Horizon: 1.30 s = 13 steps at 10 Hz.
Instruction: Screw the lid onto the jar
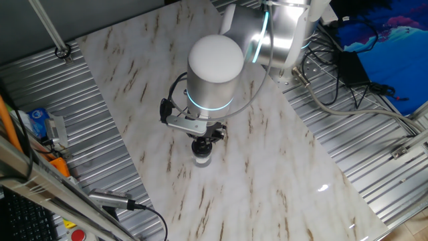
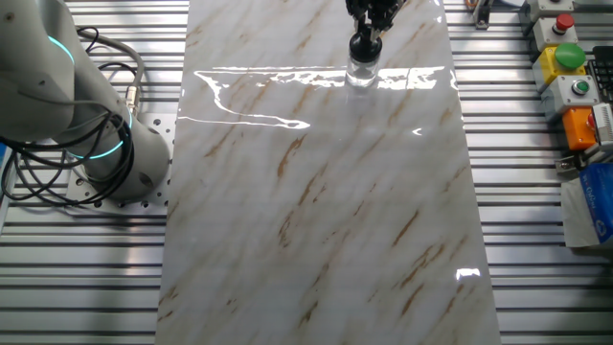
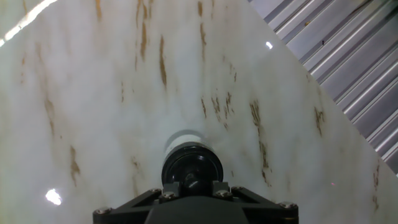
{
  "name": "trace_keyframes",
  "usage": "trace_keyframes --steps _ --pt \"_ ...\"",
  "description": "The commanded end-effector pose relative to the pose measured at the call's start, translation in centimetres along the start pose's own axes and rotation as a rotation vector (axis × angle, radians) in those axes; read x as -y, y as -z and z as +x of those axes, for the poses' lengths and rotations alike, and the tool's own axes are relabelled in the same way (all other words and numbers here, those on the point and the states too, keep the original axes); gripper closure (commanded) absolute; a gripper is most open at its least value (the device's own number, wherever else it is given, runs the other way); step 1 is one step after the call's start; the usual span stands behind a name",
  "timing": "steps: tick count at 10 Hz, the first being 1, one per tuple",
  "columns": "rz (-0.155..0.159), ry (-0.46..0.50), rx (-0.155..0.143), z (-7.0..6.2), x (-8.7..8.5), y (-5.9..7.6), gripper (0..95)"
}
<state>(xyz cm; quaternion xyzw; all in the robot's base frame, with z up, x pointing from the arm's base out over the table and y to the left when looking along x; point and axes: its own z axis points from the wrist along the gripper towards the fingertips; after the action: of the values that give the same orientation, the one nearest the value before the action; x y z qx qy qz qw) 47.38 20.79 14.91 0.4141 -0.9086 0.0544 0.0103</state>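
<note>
We are seeing one jar (image 1: 201,158) and one lid (image 3: 191,169), both near the centre of one fixed view and at the top centre of the other fixed view. The jar is standing upright on the marble table (image 1: 281,181), and the lid is sitting on its mouth. Our one gripper (image 2: 367,36) is coming from above with its two fingers closed on the knob on top of the lid.

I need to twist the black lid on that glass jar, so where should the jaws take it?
Grip the lid by the knob on its top, coming straight down from above: it sits flat on the upright jar, so the knob's sides are free.
</note>
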Motion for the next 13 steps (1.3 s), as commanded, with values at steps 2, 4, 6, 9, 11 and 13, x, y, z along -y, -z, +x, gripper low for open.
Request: trace_keyframes --steps 2,4,6,9,11,13 --pt "0.002 -0.003 -0.004 0.02 0.00 -0.02 95.0" --pt "0.005 -0.007 -0.003 0.02 0.07 -0.09 95.0" --pt "0.006 -0.009 -0.004 0.03 0.17 -0.20 95.0" --pt "0.006 -0.016 -0.005 0.04 0.23 -0.26 95.0" --pt "0.006 -0.019 -0.004 0.04 0.24 -0.27 95.0" --pt "0.006 -0.022 -0.004 0.02 0.26 -0.30 95.0"
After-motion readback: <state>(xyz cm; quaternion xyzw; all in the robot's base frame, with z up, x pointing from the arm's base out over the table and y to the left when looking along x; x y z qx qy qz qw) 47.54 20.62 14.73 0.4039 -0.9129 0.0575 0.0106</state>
